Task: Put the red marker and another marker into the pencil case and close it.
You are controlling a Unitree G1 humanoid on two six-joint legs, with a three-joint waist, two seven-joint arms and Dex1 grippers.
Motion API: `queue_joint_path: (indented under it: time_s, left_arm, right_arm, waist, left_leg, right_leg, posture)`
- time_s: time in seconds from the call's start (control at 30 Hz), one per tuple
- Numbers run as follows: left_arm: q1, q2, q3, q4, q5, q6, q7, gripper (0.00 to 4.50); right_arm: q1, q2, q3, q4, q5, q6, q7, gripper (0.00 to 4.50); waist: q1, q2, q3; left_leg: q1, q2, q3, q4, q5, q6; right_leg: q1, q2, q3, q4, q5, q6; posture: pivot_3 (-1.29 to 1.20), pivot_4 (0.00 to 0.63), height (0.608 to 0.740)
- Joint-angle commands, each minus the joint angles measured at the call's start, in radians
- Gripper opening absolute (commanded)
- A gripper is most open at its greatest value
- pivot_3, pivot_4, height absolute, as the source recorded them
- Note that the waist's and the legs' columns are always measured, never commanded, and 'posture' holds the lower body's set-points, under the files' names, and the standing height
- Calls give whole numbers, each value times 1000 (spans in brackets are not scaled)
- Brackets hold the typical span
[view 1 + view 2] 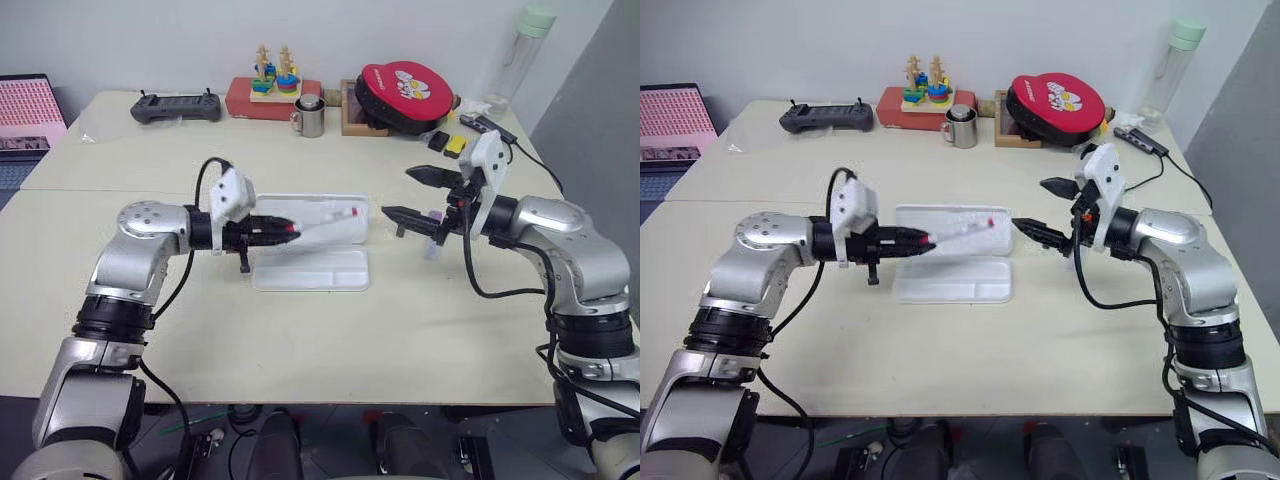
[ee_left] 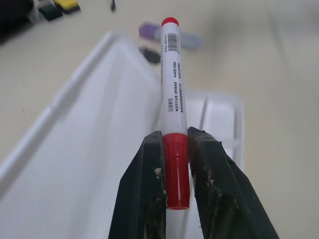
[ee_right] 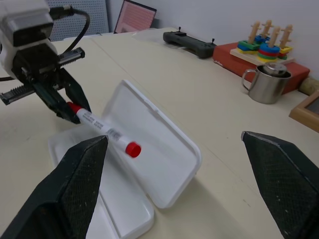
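Two grippers over table (image 1: 200, 330). Left gripper (image 2: 175, 149) clamped on red marker (image 2: 173, 89) at cap end, barrel held above pencil case (image 1: 312, 268), which lies open, lid propped up. Right gripper (image 1: 420, 195) spread wide, nothing in it. Purple-capped marker (image 1: 433, 240) lies on table just beside case, under right gripper.
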Motion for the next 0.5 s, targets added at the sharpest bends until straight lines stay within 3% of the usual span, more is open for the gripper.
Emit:
queue_joint_path:
  time_s: [0.03, 0.37, 0.43, 0.5]
  left_arm:
    - [-69, -1, -59, 114, 111, -146, -43, 405]
    - [-156, -73, -74, 309, 185, -256, -72, 405]
    - [-167, -82, -72, 326, 193, -263, -74, 1107]
    - [-172, -90, -69, 339, 195, -268, -77, 1359]
  right_arm:
    - [29, -17, -22, -89, 22, 12, -19, 4500]
    - [128, -19, 3, -225, 54, 86, -65, 4500]
    - [131, -16, 0, -233, 56, 97, -80, 4500]
    - [134, -16, -3, -240, 58, 106, -89, 4500]
  waist:
    - [2, 0, 0]
    - [8, 0, 0]
    - [8, 0, 0]
    - [8, 0, 0]
  left_leg:
    - [-1, 0, 0, 0, 0, 0]
    - [-1, 0, 0, 0, 0, 0]
    - [-1, 0, 0, 0, 0, 0]
    - [-1, 0, -1, 0, 0, 0]
  right_leg:
    - [-1, 0, 0, 0, 0, 0]
    - [-1, 0, -1, 1, 0, -1]
    - [-1, 0, -1, 1, 0, -1]
    - [0, 0, -1, 1, 0, 0]
  posture:
    - [0, 150, 740]
    - [0, 150, 740]
    - [0, 150, 740]
    - [0, 150, 740]
